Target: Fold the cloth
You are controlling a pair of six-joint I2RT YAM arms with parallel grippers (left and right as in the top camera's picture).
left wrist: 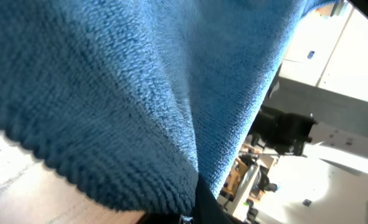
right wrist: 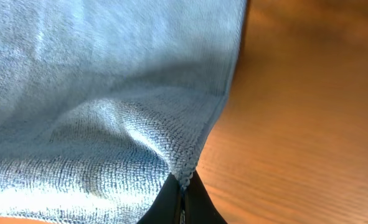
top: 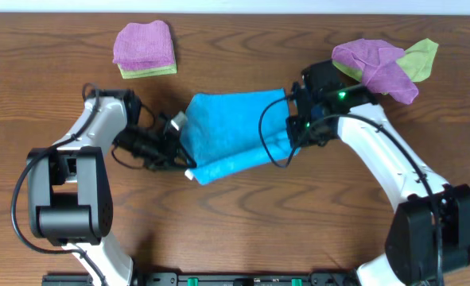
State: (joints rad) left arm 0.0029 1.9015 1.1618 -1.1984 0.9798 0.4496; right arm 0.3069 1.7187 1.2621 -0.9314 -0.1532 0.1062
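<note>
The sky-blue cloth [top: 231, 131] hangs lifted and spread out between my two grippers over the middle of the table. On its left edge my left gripper [top: 180, 147] is shut; in the left wrist view the fuzzy cloth [left wrist: 140, 81] fills much of the frame and drapes over the dark fingers [left wrist: 202, 208]. My right gripper [top: 292, 127] is shut on the right edge. There the right wrist view shows the hem of the cloth [right wrist: 96, 93] pinched between the black fingertips [right wrist: 171, 208], above bare wood.
A folded purple cloth on a light green one [top: 144, 48] lies at the back left. At the back right, close behind my right arm, sits a crumpled purple and green pile [top: 382, 63]. Wooden table [top: 242, 230] shows in front of the cloth.
</note>
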